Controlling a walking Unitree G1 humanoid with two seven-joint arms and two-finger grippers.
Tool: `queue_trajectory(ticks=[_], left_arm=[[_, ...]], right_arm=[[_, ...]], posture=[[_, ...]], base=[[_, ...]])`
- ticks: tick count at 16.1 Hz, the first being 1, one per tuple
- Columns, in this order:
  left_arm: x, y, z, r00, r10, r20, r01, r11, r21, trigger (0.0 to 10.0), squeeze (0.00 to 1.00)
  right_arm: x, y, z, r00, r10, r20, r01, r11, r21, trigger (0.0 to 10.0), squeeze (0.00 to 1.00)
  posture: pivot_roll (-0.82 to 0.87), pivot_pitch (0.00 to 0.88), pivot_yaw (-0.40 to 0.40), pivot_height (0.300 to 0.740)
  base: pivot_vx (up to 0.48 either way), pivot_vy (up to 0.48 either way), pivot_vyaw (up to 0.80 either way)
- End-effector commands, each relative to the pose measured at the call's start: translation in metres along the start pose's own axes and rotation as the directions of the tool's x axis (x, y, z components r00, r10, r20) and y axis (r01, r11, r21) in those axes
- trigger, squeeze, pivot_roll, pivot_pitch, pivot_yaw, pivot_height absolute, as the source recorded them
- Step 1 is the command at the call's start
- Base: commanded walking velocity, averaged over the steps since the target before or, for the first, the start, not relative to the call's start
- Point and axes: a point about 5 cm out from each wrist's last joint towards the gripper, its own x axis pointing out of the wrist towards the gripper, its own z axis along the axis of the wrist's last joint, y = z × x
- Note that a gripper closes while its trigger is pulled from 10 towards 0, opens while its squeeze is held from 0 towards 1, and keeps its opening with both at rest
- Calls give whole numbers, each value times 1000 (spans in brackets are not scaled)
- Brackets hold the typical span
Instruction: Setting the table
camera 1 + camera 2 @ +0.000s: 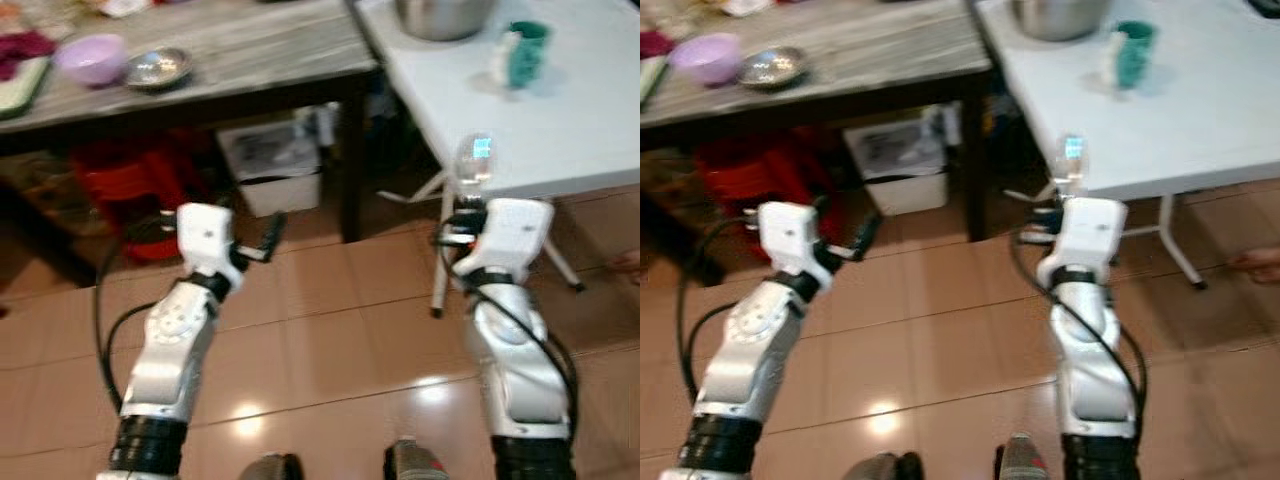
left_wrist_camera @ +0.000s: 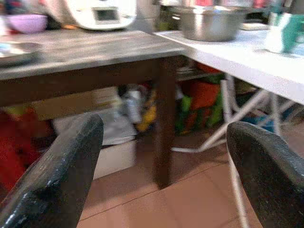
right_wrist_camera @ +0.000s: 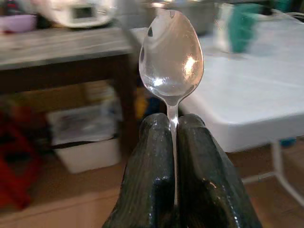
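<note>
White folding table (image 1: 560,120): on the robot's right, with a big steel pot (image 2: 211,21) and a teal cup (image 1: 527,52) on top.
Grey wooden table (image 1: 250,45): on the left, holding a round purple bowl (image 1: 90,58) and a small shiny metal dish (image 1: 158,68).
White cooker with a small screen (image 2: 97,12): seen from the left wrist, at the back of the wooden table; no words can be read.
White box (image 1: 272,165): on the floor under the wooden table.
Left gripper (image 2: 166,175): fingers wide apart, holding nothing.
Right gripper (image 3: 173,128): squeezed tight on the spoon's thin handle.
Shiny silver spoon (image 3: 171,54): bowl end sticks up above the fingers, just in front of the white table's edge, smooth and bright.
</note>
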Motion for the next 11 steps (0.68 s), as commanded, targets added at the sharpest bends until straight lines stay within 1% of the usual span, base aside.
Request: queue_trajectory(ticks=[1, 3, 7, 8, 9, 10, 11], left_arm=[[0, -4, -2, 1000, -8, -8, 8, 1000, 5, 10000, 0], [1, -4, -2, 1000, -8, -9, 9, 1000, 4, 10000, 0], [1, -10, -3, 1000, -22, -9, 22, 1000, -2, 10000, 0], [1, -10, -3, 1000, -19, -10, 19, 1000, -4, 10000, 0], [1, -9, -1, 1000, -11, 10, 11, 1000, 7, 10000, 0], [1, -9, 0, 1000, -13, 10, 13, 1000, 3, 10000, 0], [0, -11, 3, 999, -41, 31, 42, 999, -15, 10000, 0]], right_arm=[[0, -7, 3, 1000, -18, 17, 18, 1000, -5, 10000, 0], [0, -8, 3, 1000, -20, 20, 20, 1000, -10, 10000, 0], [0, -8, 3, 999, -24, 24, 24, 1000, -8, 10000, 0], [0, -8, 3, 999, -24, 25, 24, 1000, -7, 10000, 0], [0, -9, 3, 999, -26, 24, 26, 1000, -2, 10000, 0], [0, -9, 3, 999, -26, 22, 26, 1000, -2, 10000, 0], [0, -8, 3, 999, -23, 23, 23, 1000, 0, 10000, 0]], posture=[[-159, 198, 89, 740], [-159, 198, 89, 740], [-159, 198, 89, 740], [-159, 198, 89, 740], [-159, 198, 89, 740], [-159, 198, 89, 740], [-159, 200, 87, 740]], base=[[0, 428, 0], [0, 426, 0], [0, 424, 488], [0, 337, 0], [0, 0, 0], [0, 0, 0], [0, 0, 0]])
